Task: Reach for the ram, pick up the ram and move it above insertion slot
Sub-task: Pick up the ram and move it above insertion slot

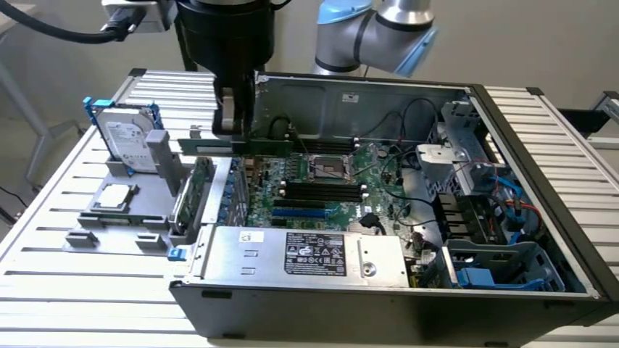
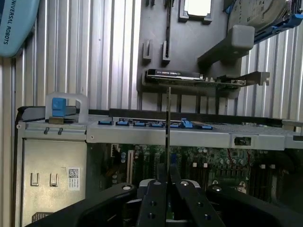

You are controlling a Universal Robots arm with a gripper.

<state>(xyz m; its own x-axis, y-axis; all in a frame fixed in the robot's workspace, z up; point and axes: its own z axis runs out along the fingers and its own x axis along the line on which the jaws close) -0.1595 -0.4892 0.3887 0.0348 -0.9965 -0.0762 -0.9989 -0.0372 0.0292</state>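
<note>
Ram (image 1: 243, 147) clamped in end effector (image 1: 234, 130), held level above motherboard (image 1: 324, 190).

A silver hard drive (image 1: 129, 138) stands upright in a grey holder (image 1: 116, 210) near the slatted table's (image 1: 58, 188) edge at the exterior view's left, with an upright green expansion card (image 1: 201, 190) beside it. The open computer case (image 1: 387, 290) holds a power supply (image 1: 304, 255) along its near wall

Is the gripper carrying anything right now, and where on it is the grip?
Yes: the gripper is shut on the ram, pinching the stick near the middle of its top edge, so it hangs level over the open computer case.
</note>
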